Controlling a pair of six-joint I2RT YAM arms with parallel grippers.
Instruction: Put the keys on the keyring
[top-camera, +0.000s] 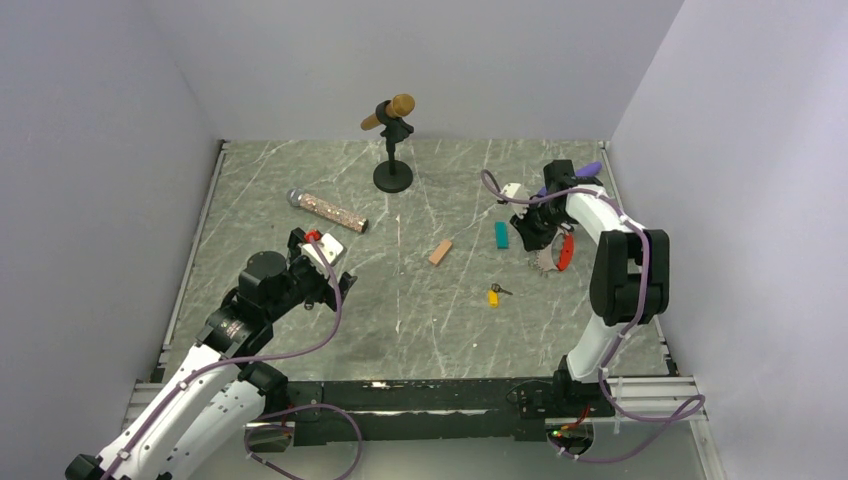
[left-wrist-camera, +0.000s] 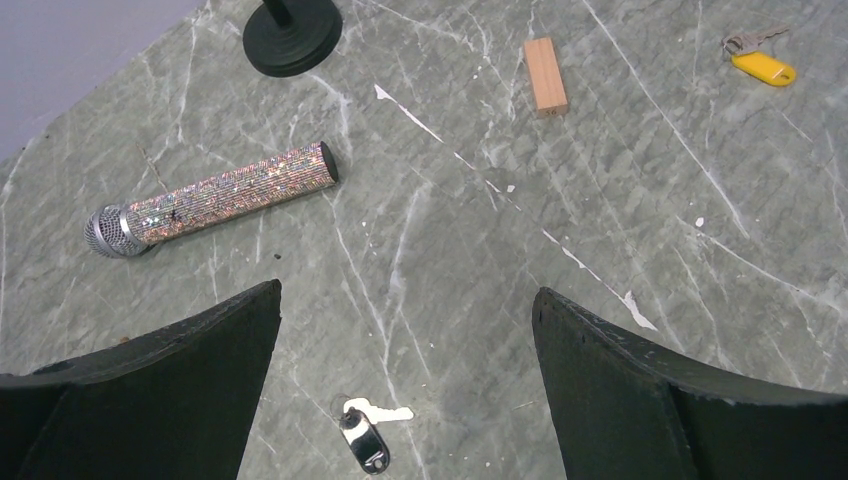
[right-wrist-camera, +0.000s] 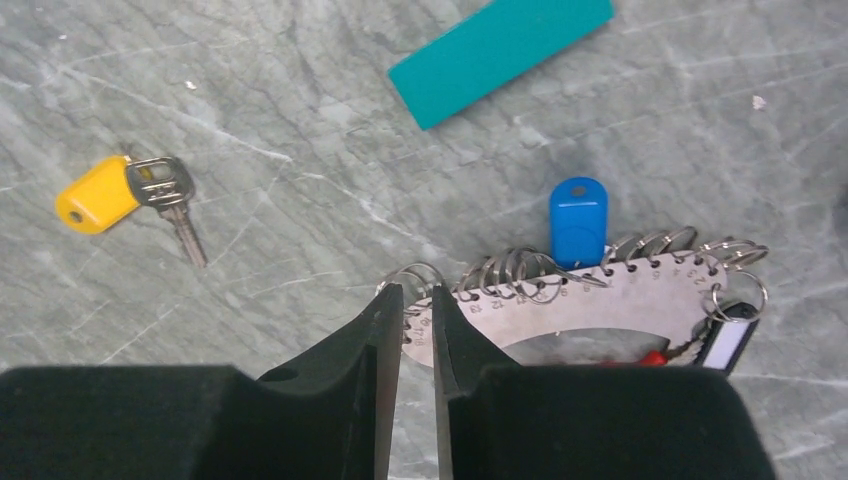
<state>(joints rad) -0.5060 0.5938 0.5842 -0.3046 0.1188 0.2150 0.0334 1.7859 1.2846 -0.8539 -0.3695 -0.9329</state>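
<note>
Keyring (right-wrist-camera: 620, 300) is a numbered metal arc bearing rings.

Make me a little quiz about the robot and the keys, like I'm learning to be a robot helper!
1. True or false: the left gripper is wide open above the black-tagged key.
2. Which tag lies right against the keyring? A yellow, B blue, C black.
3. Fill in: the right gripper pinches the ____.
Key: 1 true. 2 B, the blue tag. 3 keyring.
</note>
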